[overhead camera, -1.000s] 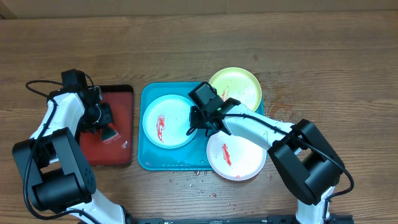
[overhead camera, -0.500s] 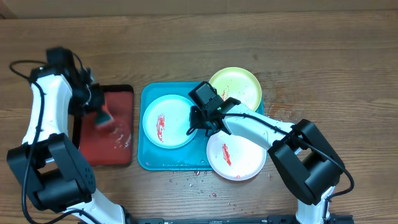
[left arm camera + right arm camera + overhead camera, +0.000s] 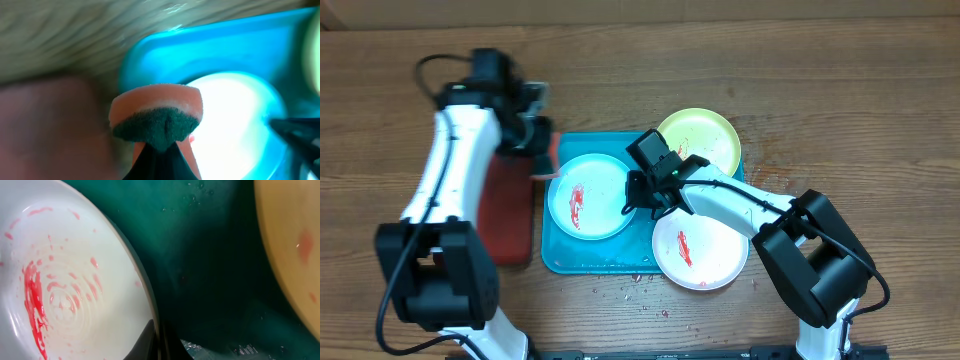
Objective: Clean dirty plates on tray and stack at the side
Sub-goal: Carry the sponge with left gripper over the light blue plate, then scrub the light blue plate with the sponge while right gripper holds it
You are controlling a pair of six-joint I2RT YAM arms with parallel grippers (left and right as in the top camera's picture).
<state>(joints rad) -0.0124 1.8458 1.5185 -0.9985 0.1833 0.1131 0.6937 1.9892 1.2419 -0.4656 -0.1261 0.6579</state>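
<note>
The turquoise tray (image 3: 565, 262) holds a light blue plate (image 3: 600, 205) with a red smear. A white plate (image 3: 715, 255) with a red smear lies over the tray's right rim, and a yellow-green plate (image 3: 705, 135) over its top right corner. My right gripper (image 3: 638, 192) is shut on the light blue plate's right rim (image 3: 150, 311). My left gripper (image 3: 542, 155) is shut on an orange sponge with a dark green scrub face (image 3: 157, 117), above the tray's left edge (image 3: 150, 47) beside the light blue plate (image 3: 235, 115).
A dark red tray (image 3: 505, 215) lies left of the turquoise tray, partly under my left arm. Crumbs and sauce specks dot the wood below the turquoise tray (image 3: 630, 290) and to its right (image 3: 770, 180).
My left arm has swung right from the dark red tray, carrying the sponge to the turquoise tray's left edge. The right gripper and the plates have not moved.
</note>
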